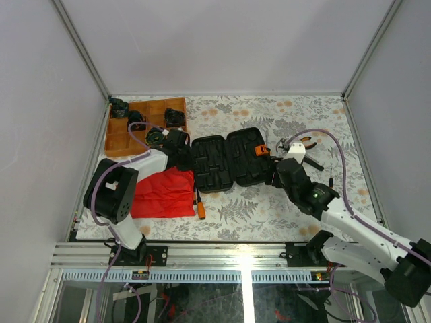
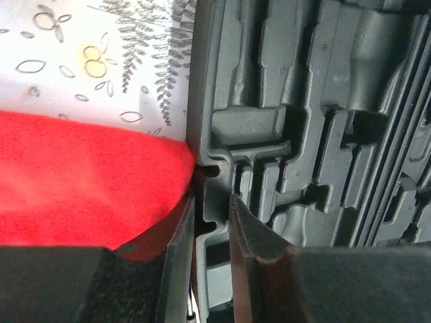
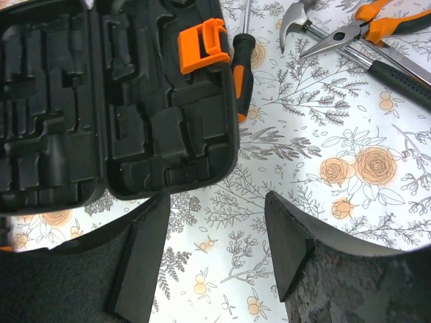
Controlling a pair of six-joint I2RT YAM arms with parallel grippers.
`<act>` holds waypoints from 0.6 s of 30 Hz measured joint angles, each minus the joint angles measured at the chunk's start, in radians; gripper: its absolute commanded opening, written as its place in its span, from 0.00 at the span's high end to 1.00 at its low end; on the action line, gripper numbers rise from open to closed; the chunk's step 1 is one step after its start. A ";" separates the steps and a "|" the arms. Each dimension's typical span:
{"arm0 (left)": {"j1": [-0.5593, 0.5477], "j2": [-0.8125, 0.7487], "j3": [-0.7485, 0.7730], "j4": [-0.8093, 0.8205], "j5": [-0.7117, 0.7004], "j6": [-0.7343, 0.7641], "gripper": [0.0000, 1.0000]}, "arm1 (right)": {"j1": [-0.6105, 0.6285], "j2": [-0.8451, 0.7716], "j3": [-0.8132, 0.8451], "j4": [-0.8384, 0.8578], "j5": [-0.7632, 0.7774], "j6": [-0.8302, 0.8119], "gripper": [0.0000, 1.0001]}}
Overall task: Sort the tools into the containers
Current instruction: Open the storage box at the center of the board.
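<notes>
The black tool case (image 1: 225,161) lies open on the flowered tabletop, moulded slots up, with its orange latch (image 3: 202,44) on the right half. My left gripper (image 2: 209,222) is shut on the case's left rim (image 2: 202,145), one finger on each side of the wall. My right gripper (image 3: 215,202) hangs open over bare table just off the case's near right corner (image 3: 202,175), nothing between its fingers. An orange-and-black screwdriver (image 3: 242,67) lies beside the latch. Orange-handled pliers (image 3: 367,23) and a hammer (image 3: 357,50) lie farther right. Another screwdriver (image 1: 200,205) lies by the red cloth.
A red cloth (image 1: 165,192) lies left of the case, partly under my left gripper (image 1: 180,151). A compartmented wooden tray (image 1: 111,134) with small black items stands at the back left. White walls close in the table on three sides.
</notes>
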 measured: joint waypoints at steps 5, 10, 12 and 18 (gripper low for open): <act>0.011 -0.034 -0.033 -0.008 -0.007 0.003 1.00 | -0.090 0.153 0.076 0.004 -0.104 -0.022 0.16; 0.011 -0.042 -0.036 -0.018 -0.011 0.007 1.00 | -0.125 0.361 0.198 0.028 -0.173 -0.105 0.08; 0.011 -0.045 -0.038 -0.023 -0.014 0.009 1.00 | -0.126 0.439 0.254 0.034 -0.180 -0.142 0.08; 0.011 -0.056 -0.043 -0.039 -0.019 0.012 1.00 | -0.126 0.630 0.381 0.043 -0.155 -0.243 0.10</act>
